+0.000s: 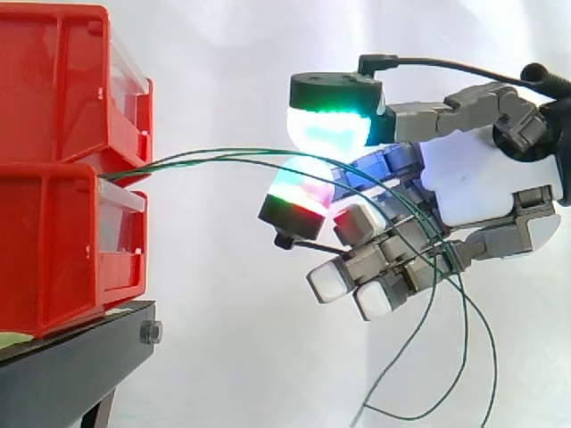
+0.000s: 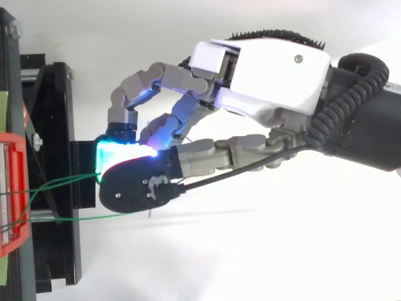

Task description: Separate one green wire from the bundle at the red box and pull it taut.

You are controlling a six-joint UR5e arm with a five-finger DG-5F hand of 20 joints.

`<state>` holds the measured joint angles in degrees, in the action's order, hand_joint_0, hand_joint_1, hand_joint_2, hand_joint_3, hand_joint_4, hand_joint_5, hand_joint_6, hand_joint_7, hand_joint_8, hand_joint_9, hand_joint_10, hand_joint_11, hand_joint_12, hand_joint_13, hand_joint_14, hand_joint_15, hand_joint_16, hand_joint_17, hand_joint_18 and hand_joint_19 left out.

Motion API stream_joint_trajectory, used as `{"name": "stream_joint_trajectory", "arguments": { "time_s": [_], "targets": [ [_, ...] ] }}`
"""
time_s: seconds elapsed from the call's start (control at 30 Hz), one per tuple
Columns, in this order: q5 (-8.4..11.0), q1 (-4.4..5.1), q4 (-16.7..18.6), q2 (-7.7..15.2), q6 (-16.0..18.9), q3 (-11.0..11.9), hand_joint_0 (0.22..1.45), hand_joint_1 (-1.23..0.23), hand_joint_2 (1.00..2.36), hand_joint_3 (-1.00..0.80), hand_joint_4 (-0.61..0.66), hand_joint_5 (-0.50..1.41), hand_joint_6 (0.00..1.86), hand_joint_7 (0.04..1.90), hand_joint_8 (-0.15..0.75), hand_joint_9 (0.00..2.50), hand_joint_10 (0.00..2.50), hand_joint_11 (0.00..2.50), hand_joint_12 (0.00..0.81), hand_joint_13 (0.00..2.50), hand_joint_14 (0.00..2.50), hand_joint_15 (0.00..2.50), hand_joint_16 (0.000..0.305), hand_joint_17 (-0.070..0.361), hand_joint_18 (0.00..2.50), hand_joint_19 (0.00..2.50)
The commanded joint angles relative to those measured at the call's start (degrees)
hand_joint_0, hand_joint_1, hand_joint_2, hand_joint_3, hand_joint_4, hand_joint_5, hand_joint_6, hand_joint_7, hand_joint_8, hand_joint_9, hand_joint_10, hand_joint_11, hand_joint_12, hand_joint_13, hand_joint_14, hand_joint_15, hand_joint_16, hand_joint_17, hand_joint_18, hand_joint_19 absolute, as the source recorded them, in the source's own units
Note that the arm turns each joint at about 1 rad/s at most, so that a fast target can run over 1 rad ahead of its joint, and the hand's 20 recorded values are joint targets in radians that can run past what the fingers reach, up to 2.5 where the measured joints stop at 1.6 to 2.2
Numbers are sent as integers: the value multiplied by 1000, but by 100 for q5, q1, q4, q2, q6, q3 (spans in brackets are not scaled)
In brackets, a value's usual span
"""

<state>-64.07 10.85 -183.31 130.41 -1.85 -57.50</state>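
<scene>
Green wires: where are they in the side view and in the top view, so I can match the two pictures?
Side view: the green wires leave the stacked red bins at left, arc right across the hand, then hang down at lower right.
Top view: lower left, running from the red bins rightward to the hand.
Shared landmark: the red bins, at the left edge in both.

Side view: camera beside the work, level with it, close in; faces across to the white curtain; red bins on black stand at left edge; hand entering from right; top view: camera overhead, close, facing down; same left-to-right layout; shared ground: fronts of the red bins, right end of the black stand, green wires, hand
</scene>
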Motion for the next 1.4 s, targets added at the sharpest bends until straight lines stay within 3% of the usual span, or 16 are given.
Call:
{"name": "stream_joint_trajectory", "arguments": {
  "time_s": [0.0, 0.27, 0.43, 0.53, 0.7, 0.87, 1.2, 1.37],
  "targets": [
    [0, -4, -38, 2, 9, 11, 585, -687, 1019, -238, 105, -164, 839, 1041, 278, 1064, 28, 910, 367, 711, 24, 582, 56, 126, 644, 682],
    [0, -13, -222, 2, 27, 81, 610, -773, 1020, -186, 81, -172, 872, 1015, 272, 1014, 28, 908, 367, 680, 22, 565, 56, 126, 613, 657],
    [0, -21, -389, -7, 18, 178, 636, -850, 1015, -316, 90, -180, 875, 984, 259, 953, 29, 904, 360, 610, 22, 511, 56, 126, 562, 622],
    [0, -30, -433, 2, 9, 178, 602, -866, 1000, -500, 112, -180, 875, 976, 255, 946, 28, 889, 356, 590, 21, 497, 56, 125, 548, 613],
    [0, -39, -433, 2, -61, 178, 514, -768, 1000, -500, 129, -174, 876, 939, 272, 979, 26, 876, 377, 619, 22, 501, 59, 132, 572, 620],
    [0, -48, -433, 2, -88, 178, 514, -700, 1000, -500, 129, -168, 869, 962, 278, 1007, 25, 883, 380, 642, 20, 500, 59, 133, 588, 630],
    [26, -13, -442, 2, -96, 178, 562, -793, 1000, -500, 123, -167, 866, 986, 276, 1015, 28, 896, 368, 651, 23, 513, 57, 128, 575, 641],
    [9, -13, -433, 2, -114, 169, 628, -833, 1016, -311, 66, -165, 880, 1061, 268, 1024, 28, 918, 361, 658, 21, 516, 55, 124, 586, 635]
  ]
}}
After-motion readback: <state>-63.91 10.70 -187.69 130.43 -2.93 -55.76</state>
